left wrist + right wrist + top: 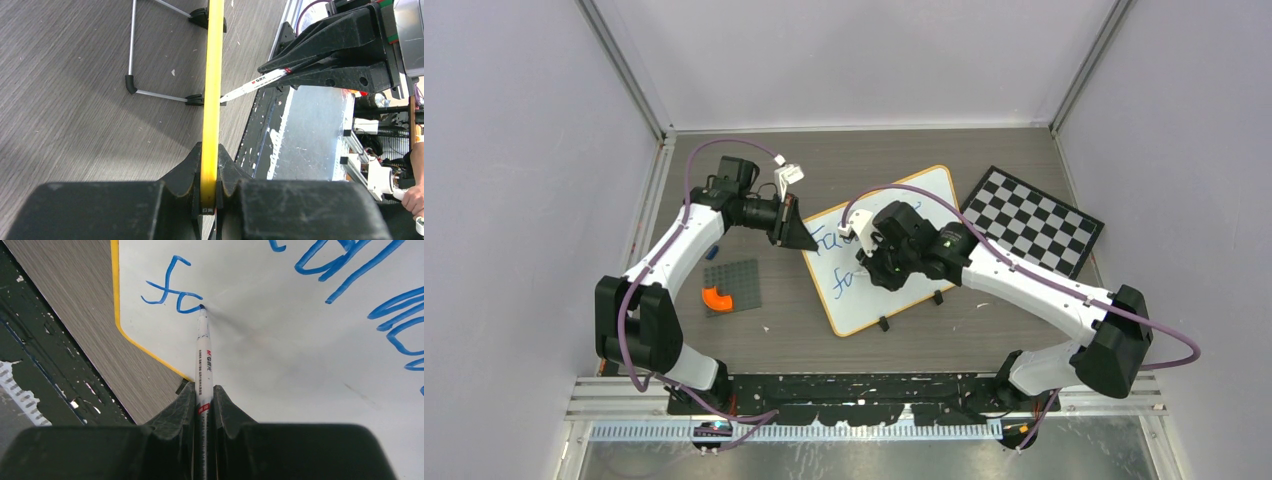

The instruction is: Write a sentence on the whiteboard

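At mid-worktop (774, 340), on grey wood-grain laminate: whiteboard (924, 205), glossy white, rounded corners, thin orange-yellow frame, set askew, two small black clip feet (884, 323) along its near edge. Pinched on the frame at the board's left edge: left claw (210, 155), matte black plastic with ribbed inner faces, closed tight on the yellow rim, seen edge-on from the left wrist. Beside that rim, a thin silvery wire leg (132, 50) with a black tip resting on the worktop. Over the board's near half: right claw (204, 390), clamped shut on a slim white marker (204, 355), blue tip touching the surface at the end of a stroke. Printed on the barrel in red, what looks like "M&G", then small characters too fine to read. In blue on the board, loose handwriting: what reads as "Fa" at the far left in the top view, "fc" by the nib near the bottom corner in the right wrist view, more strokes beyond, cut off. Just beside the board's far right corner, contact unclear: checkered board (1034, 220), flat, black and white squares. Left of the whiteboard, near but apart: dark grey studded plate (734, 283), a curved orange piece (718, 298) at its near left corner. A strip of worktop between the board's near edge and the black base rail (864, 385); pale walls (514, 150) on the left, right and far sides.
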Controlling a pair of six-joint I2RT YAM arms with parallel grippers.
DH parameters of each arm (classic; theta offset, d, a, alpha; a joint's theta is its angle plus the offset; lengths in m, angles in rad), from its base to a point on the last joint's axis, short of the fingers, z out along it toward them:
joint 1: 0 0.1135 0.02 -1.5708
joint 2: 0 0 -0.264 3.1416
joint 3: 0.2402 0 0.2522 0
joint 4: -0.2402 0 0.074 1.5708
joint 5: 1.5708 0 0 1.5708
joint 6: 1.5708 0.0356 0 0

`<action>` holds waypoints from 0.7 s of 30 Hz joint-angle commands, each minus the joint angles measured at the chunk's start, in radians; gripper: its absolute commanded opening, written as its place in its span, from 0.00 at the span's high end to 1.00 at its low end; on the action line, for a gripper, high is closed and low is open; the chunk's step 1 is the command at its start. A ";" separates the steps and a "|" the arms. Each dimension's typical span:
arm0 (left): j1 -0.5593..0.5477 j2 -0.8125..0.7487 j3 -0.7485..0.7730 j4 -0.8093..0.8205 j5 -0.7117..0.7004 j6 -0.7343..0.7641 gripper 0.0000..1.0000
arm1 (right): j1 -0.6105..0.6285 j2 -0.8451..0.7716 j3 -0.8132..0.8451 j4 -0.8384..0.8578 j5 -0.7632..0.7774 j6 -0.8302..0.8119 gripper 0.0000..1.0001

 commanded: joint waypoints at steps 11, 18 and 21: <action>-0.003 -0.004 0.038 -0.033 0.018 -0.020 1.00 | -0.014 -0.036 -0.022 0.014 -0.021 -0.008 1.00; -0.003 0.002 0.039 -0.032 0.020 -0.019 1.00 | -0.013 -0.051 -0.043 -0.016 -0.026 -0.027 1.00; -0.003 0.001 0.039 -0.033 0.022 -0.021 1.00 | -0.014 -0.065 -0.017 -0.035 -0.034 -0.029 1.00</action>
